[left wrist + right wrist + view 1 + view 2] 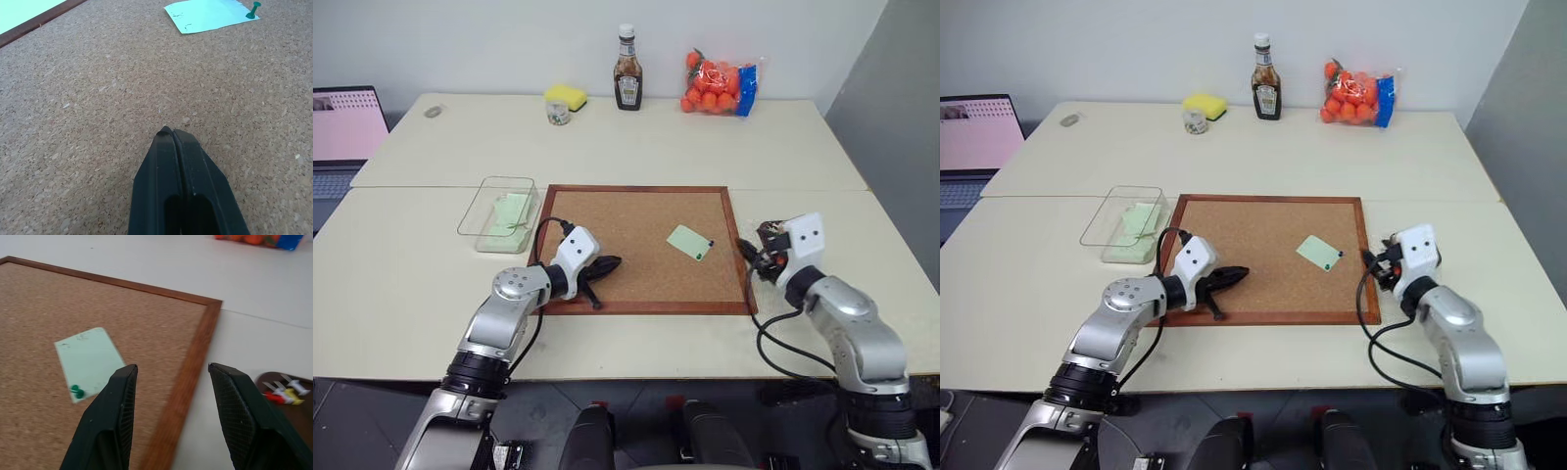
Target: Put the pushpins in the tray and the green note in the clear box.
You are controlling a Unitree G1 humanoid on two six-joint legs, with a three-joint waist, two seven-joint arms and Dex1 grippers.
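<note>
Green pushpin pins the green note at centre-right, so the right gripper, fingers apart, should straddle only its head; left gripper pressed together.

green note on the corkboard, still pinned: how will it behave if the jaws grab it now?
The green note looks like thin paper, so probably floppy and very light. A green pushpin holds one corner to the corkboard; pulling now may tear it or pivot it about the pin. It lies flat, so getting under an edge looks hard.
</note>
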